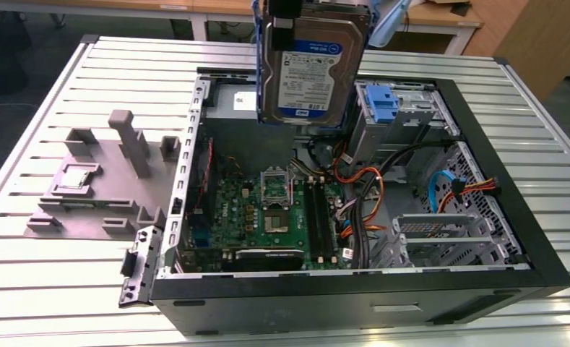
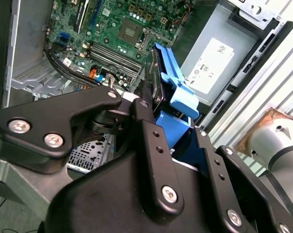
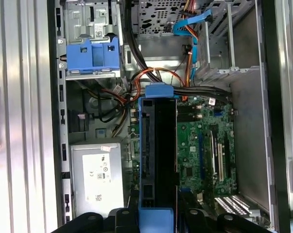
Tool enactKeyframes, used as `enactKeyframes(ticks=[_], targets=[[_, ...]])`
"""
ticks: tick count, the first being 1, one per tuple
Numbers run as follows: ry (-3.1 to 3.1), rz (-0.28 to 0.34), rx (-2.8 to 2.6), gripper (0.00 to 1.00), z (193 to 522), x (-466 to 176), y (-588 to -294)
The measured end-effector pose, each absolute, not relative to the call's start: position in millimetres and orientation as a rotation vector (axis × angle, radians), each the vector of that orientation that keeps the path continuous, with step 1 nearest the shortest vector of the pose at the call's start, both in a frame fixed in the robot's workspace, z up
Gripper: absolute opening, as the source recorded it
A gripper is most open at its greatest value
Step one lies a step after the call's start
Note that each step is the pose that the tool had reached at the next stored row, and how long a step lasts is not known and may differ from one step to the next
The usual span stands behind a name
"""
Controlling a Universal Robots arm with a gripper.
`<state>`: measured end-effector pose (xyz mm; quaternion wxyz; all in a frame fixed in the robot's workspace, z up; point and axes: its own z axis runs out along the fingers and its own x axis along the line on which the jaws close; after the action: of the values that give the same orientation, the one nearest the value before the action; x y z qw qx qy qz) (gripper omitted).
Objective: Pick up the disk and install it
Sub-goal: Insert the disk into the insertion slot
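The disk (image 1: pixel 313 61), a silver-grey drive with a white-and-blue label in a blue carrier, hangs upright above the back of the open computer case (image 1: pixel 362 289). My gripper (image 1: pixel 285 11) is shut on its top end. In the second wrist view the black fingers (image 2: pixel 142 121) clamp the blue carrier of the disk (image 2: pixel 173 82), with my gripper (image 2: pixel 170 124) closed around it. In the first wrist view the disk (image 3: pixel 158 155) shows edge-on over the motherboard, held in my gripper (image 3: pixel 156 218).
Inside the case lie the green motherboard (image 1: pixel 265 217), orange and black cables (image 1: pixel 362 188), an upright blue bracket (image 1: pixel 381 105) in the drive bay and a grey power-supply box (image 3: pixel 95 174). A grey fixture (image 1: pixel 102 188) stands on the slatted metal table (image 1: pixel 53 289) at the exterior view's left.
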<state>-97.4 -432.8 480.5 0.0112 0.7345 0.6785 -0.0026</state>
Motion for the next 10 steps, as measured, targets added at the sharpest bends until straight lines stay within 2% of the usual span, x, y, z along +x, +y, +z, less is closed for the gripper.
enactKeyframes(ticks=[10], targets=[[2.116,-0.009,2.291,0.37,480.4,-97.0,-437.3]])
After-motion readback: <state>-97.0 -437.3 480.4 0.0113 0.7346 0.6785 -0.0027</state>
